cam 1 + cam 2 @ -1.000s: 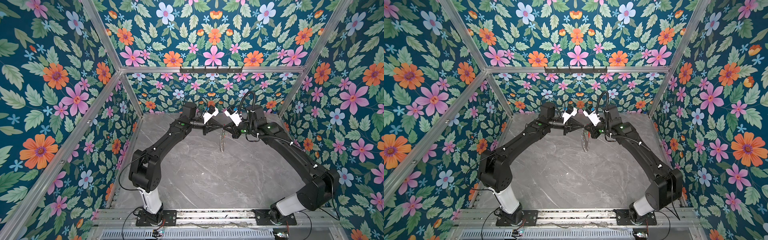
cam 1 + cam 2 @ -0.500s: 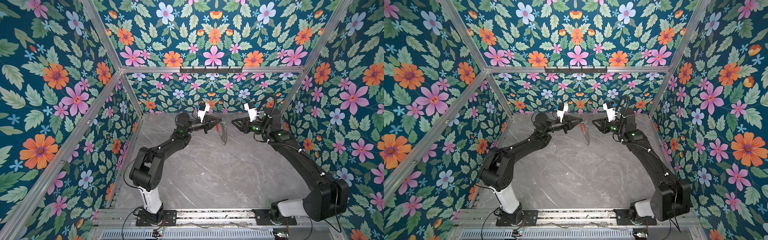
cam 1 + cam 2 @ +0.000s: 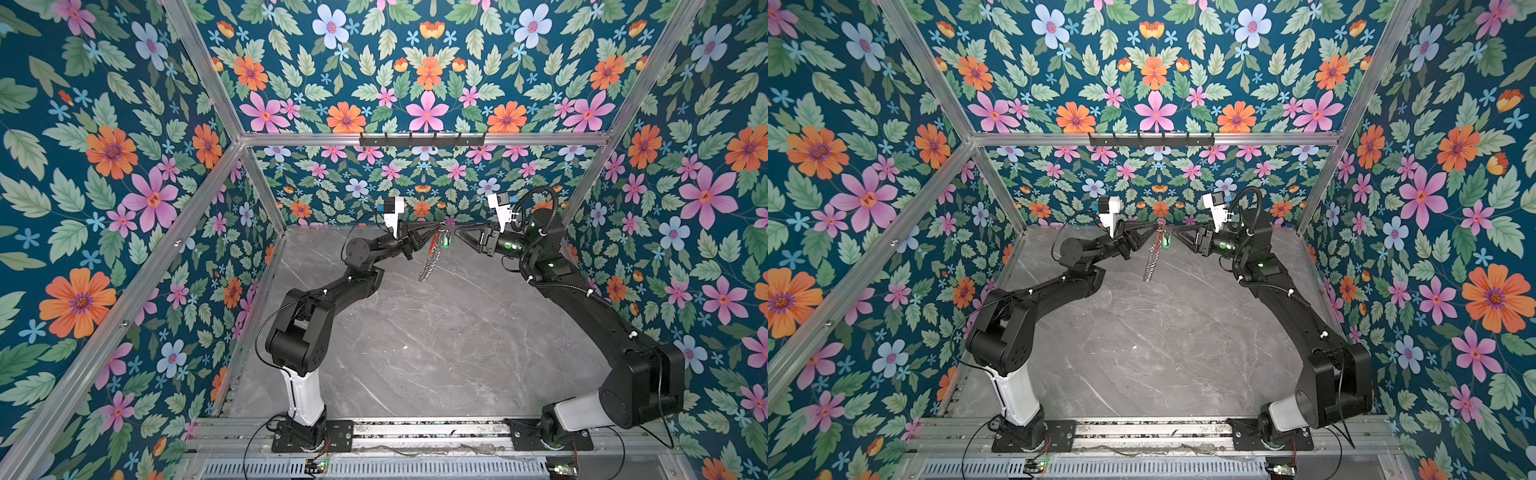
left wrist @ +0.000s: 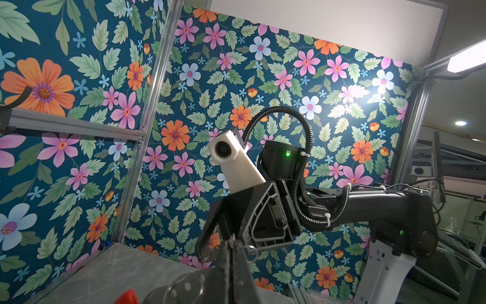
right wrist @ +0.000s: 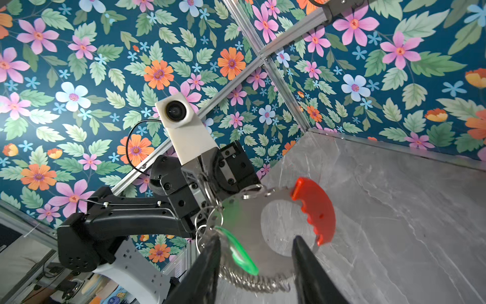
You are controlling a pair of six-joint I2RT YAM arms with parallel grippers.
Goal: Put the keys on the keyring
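The left tool [image 3: 437, 227] is clamped on the rim of the palm-sized grey metal keyring with a red plastic arc [image 3: 427, 266]. It holds the ring upright in the air over the far middle of the grey marbled tabletop [image 3: 415, 353], so the small silver loops [image 5: 252, 285] hang free and face the other arm. The tiny green-headed key [image 5: 239, 252] dangles at the ring's upper rim, apparently from one loop. The right tool [image 5: 255, 238] has its jaws apart just beside the key, gripping nothing, which suggests the key is left hanging by the loop alone.
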